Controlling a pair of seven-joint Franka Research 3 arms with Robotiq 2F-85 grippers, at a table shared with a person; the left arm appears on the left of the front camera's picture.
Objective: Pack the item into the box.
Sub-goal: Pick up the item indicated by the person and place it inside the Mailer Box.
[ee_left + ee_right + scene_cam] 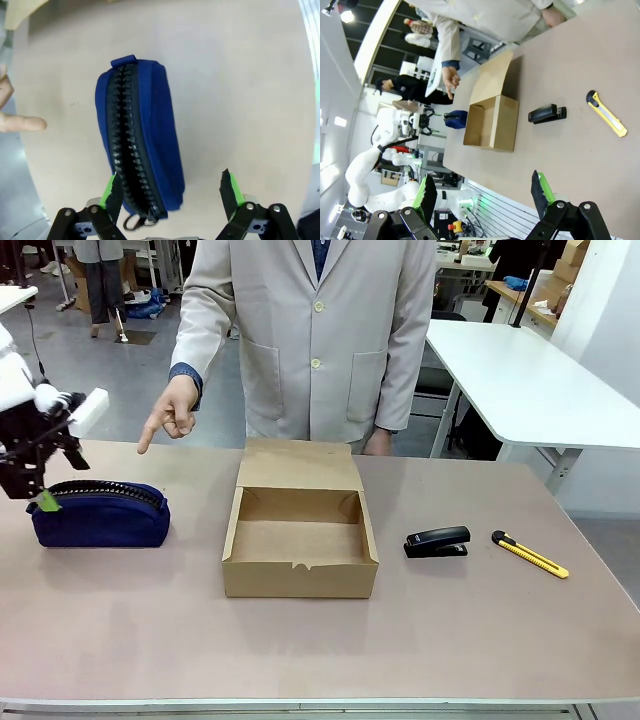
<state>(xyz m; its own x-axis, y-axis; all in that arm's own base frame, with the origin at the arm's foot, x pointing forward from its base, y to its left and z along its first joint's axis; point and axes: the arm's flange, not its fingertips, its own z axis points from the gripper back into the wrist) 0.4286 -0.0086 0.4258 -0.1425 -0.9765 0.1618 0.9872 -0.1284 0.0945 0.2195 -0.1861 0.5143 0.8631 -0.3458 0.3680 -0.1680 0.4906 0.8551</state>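
Currently the left gripper hangs at the left end of the item, jaws spread wide; its arm is cut off by the frame's left edge, and it hides that end of the pouch in the front view. Left wrist view: left gripper straddles the near end of the item, zipper uppermost; one green pad sits just beside the zipper, the other stands apart; whether the pad touches the fabric cannot be told; the zip-pull ring is in full view near the bottom edge. Item lies on the table, left of the box and apart from it; box flap lies back toward the person. Person's hand points down above the item; the other hand is partly hidden behind the table's far edge. Right gripper is spread, holding nothing, high above the table. Stapler and utility knife lie right of the box.
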